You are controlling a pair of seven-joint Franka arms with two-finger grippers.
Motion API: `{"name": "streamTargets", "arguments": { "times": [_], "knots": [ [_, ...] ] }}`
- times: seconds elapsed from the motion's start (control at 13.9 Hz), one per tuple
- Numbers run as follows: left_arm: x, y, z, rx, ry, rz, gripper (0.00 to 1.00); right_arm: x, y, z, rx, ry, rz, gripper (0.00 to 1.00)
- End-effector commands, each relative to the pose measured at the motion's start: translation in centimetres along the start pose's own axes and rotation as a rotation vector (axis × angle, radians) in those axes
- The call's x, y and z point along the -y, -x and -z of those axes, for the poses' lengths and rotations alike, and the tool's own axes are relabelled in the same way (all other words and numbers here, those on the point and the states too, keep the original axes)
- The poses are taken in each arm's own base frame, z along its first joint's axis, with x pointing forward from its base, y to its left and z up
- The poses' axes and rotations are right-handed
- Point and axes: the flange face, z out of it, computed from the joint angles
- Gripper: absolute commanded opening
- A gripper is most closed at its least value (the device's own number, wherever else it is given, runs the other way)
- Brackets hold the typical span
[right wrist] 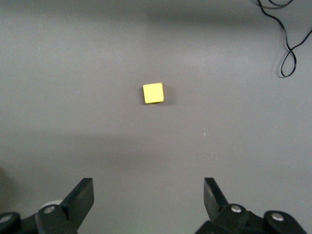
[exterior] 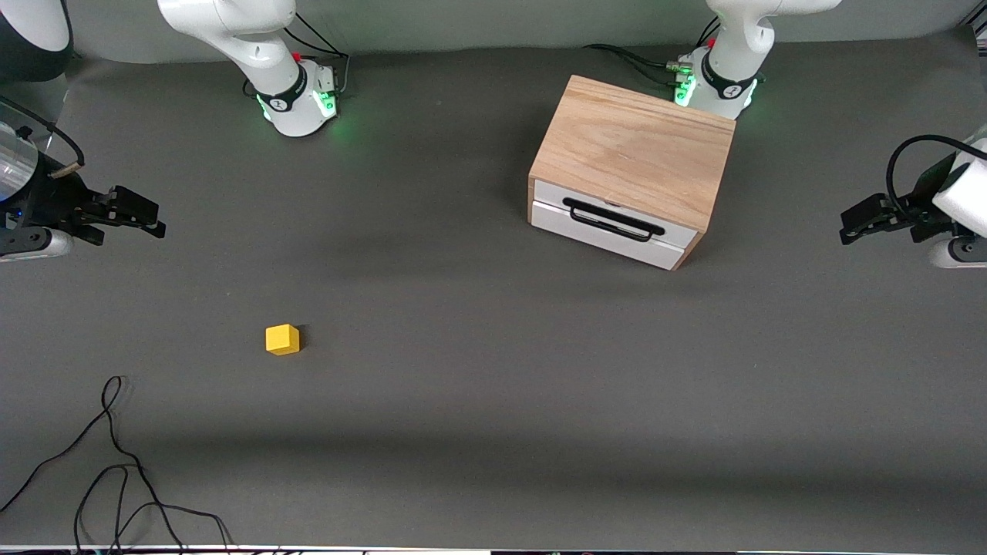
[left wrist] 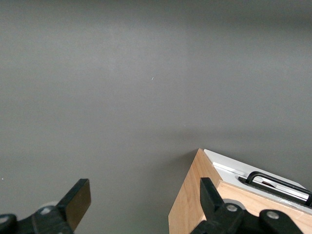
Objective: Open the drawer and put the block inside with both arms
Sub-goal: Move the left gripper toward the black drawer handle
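the block [exterior: 282,339] sits alone on the bench [exterior: 493,385] toward the right arm's end, well apart from the shut drawer [exterior: 609,225]. both end effectors hang wide and empty — right end effector [right wrist: 148,200] over the bench near the block, left end effector [left wrist: 141,204] over the bench beside the cabinet [exterior: 636,154].

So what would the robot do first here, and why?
Probably the left claw, open and empty at its end of the table, should move to the drawer handle: the drawer is shut, so the block cannot go in yet.

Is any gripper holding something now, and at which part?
Nothing is held. The left gripper and right gripper are open and empty; the block lies on the table.
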Motion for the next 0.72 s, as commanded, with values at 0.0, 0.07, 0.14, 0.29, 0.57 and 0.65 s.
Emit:
{"name": "streamTargets", "arguments": {
  "times": [0.0, 0.07, 0.14, 0.29, 0.57, 0.65],
  "knots": [
    [0.2, 0.3, 0.1, -0.008, -0.014, -0.011, 1.00, 1.0, 0.1, 0.2, 0.006, 0.017, 0.004, 1.00],
    [0.2, 0.3, 0.1, -0.007, -0.014, -0.011, 1.00, 0.9, 0.0, 0.6, -0.003, 0.018, 0.000, 1.00],
    [0.2, 0.3, 0.1, -0.008, -0.014, -0.010, 1.00, 0.8, -0.4, 0.7, -0.007, 0.016, -0.001, 1.00],
    [0.1, 0.3, -0.1, -0.001, -0.015, -0.011, 1.00, 0.8, -0.8, 0.5, -0.008, 0.018, 0.006, 1.00],
    [-0.9, 0.4, -0.1, 0.004, -0.014, -0.011, 1.00, 0.9, -1.2, -0.4, 0.007, 0.016, 0.004, 1.00],
    [-1.5, 0.4, -0.1, 0.005, -0.006, -0.011, 1.00, 1.0, -1.3, -0.6, 0.012, 0.016, 0.005, 1.00]
  ]
}}
